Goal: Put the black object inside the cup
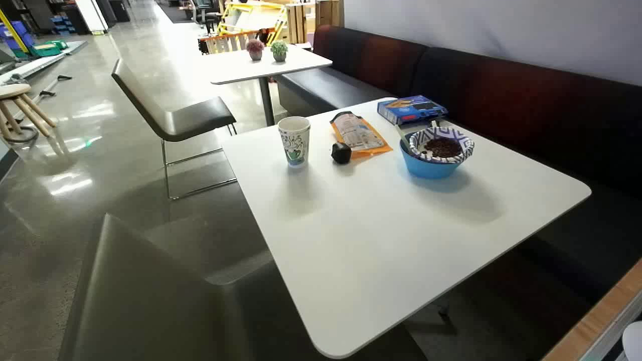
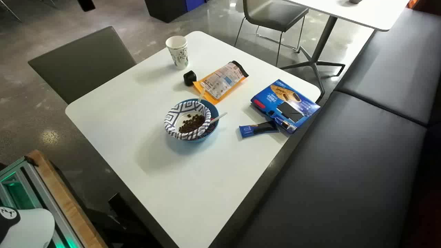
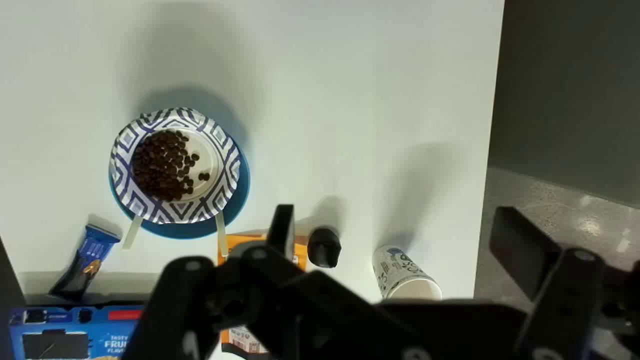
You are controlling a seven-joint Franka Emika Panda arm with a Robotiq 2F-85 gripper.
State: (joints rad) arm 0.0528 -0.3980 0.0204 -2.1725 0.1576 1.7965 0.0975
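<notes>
The black object [image 1: 341, 153], a small dark lump, sits on the white table beside the orange-and-tan packet in both exterior views [image 2: 190, 78]. The cup [image 1: 295, 143] is white paper with a greenish mark and stands upright near the table edge; it shows in an exterior view [image 2: 178, 53] too. In the wrist view my gripper [image 3: 400, 232] is open, with its fingers wide apart and nothing between them in its grip. It is above the table. The black object [image 3: 324, 247] and the cup [image 3: 402, 272] show below, between the fingers. The cup's lower part of the picture is partly covered by the gripper body.
A blue bowl [image 1: 432, 169] holds a patterned paper bowl [image 2: 172, 120] of brown beans, with light handles sticking out. The packet [image 2: 220, 82] lies flat beside the black object. A blue box [image 2: 286, 103] and a small blue wrapped bar [image 2: 256, 129] lie near the bench [image 2: 330, 165].
</notes>
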